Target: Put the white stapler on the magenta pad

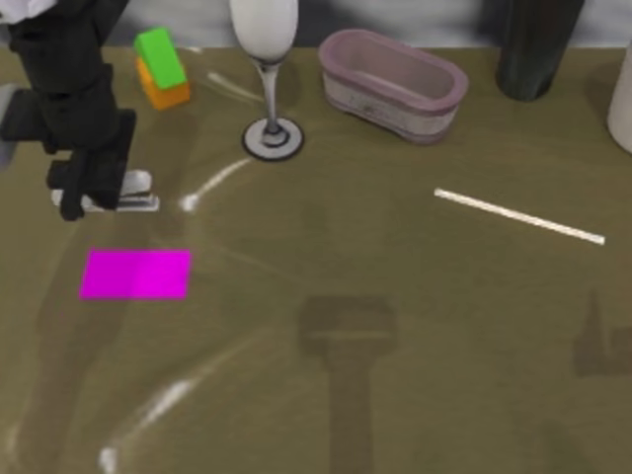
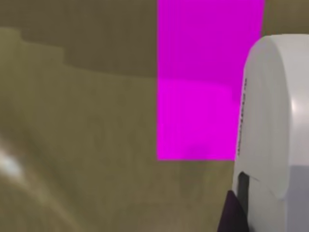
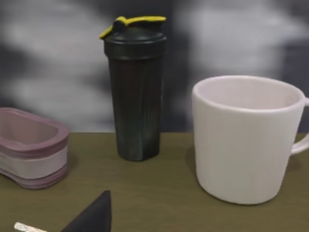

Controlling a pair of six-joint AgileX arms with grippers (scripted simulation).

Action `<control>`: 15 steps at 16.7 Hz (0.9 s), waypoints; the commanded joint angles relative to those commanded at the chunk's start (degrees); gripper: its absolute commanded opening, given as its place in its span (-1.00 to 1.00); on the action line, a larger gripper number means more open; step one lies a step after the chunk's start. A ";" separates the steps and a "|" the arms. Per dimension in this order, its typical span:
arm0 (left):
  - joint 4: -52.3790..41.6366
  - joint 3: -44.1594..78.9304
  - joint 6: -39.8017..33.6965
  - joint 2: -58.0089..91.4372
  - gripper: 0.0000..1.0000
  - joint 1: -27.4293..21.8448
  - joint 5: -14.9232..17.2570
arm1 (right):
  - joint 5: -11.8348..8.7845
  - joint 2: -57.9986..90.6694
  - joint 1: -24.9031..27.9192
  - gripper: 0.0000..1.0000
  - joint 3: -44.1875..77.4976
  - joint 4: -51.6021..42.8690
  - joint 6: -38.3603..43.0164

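The white stapler (image 1: 138, 192) is held in my left gripper, above the table's left side. In the left wrist view the stapler (image 2: 275, 116) fills one side, rounded end pointing away, and a dark part of the gripper lies against its flank. The magenta pad (image 1: 135, 274) lies flat a little nearer the table's front edge than the stapler, bare; it also shows beside the stapler in the left wrist view (image 2: 207, 87). My right arm is parked outside the top view; only a dark part of my right gripper (image 3: 91, 217) shows.
A green-and-orange block (image 1: 161, 67) and a wine glass (image 1: 269, 59) stand behind the stapler. Farther right are a pink oval tub (image 1: 392, 84), a dark shaker bottle (image 1: 538, 44), a white mug (image 1: 622, 99) and a long white stick (image 1: 518, 217).
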 joint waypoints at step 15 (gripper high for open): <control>19.03 -13.54 0.37 4.90 -1.00 0.54 0.05 | 0.00 0.00 0.00 1.00 0.00 0.00 0.00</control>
